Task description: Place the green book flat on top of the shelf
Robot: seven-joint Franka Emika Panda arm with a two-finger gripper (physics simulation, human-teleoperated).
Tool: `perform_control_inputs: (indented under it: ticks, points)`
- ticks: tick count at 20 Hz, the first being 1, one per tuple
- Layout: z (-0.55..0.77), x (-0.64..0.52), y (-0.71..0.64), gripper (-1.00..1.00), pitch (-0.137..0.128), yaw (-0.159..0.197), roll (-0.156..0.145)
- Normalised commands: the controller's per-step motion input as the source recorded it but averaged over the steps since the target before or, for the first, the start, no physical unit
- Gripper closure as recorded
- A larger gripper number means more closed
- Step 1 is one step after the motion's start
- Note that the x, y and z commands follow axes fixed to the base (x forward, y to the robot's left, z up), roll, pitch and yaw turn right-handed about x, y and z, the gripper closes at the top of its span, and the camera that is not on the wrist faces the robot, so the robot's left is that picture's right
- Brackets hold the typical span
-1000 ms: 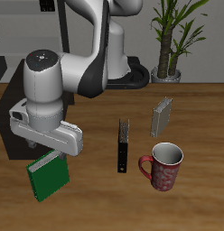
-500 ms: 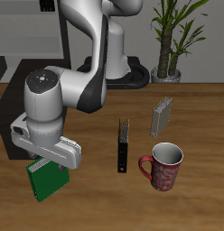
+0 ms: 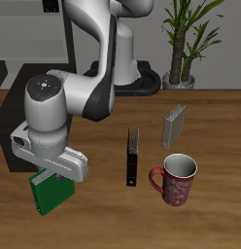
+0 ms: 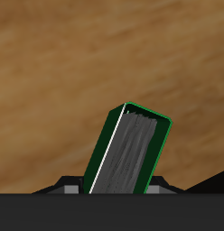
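Note:
The green book (image 3: 52,193) shows its bright green cover near the table's front edge, tilted, with its upper part under my hand. My gripper (image 3: 51,175) is shut on the green book; the fingers are mostly hidden behind the hand in the exterior view. In the wrist view the green book (image 4: 128,153) shows its grey-white page edge between the gripper (image 4: 114,188) fingers, slanted, above the wooden table. The shelf (image 3: 3,117) is a black box at the frame's edge beside my arm, mostly cut off and hidden.
A black book (image 3: 132,158) stands upright mid-table. A grey book (image 3: 174,125) stands farther back. A red mug (image 3: 177,180) stands near the black book. A potted plant (image 3: 181,58) is at the back. The robot's base (image 3: 142,78) is behind.
My hand has sunk a little over the green book since one second ago. The book stays in nearly the same place. Almost nothing moved in the last half second.

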Motion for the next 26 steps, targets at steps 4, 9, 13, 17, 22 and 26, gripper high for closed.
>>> perform_control_inputs:
  ticks: [4, 9, 13, 17, 22, 26]
  points:
    - [0.48, -0.12, 0.02, 1.00, -0.058, 0.015, 0.000]
    - [0.77, -0.24, 0.07, 1.00, -0.095, 0.027, 0.013]
    - [0.48, -0.15, 0.00, 1.00, -0.066, 0.054, 0.010]
    - [1.23, -0.49, 0.19, 1.00, -0.157, 0.073, 0.015]
    - [0.69, -0.30, 0.08, 1.00, -0.075, 0.037, 0.021]
    - [0.59, -0.39, 0.10, 1.00, -0.061, 0.051, 0.012]
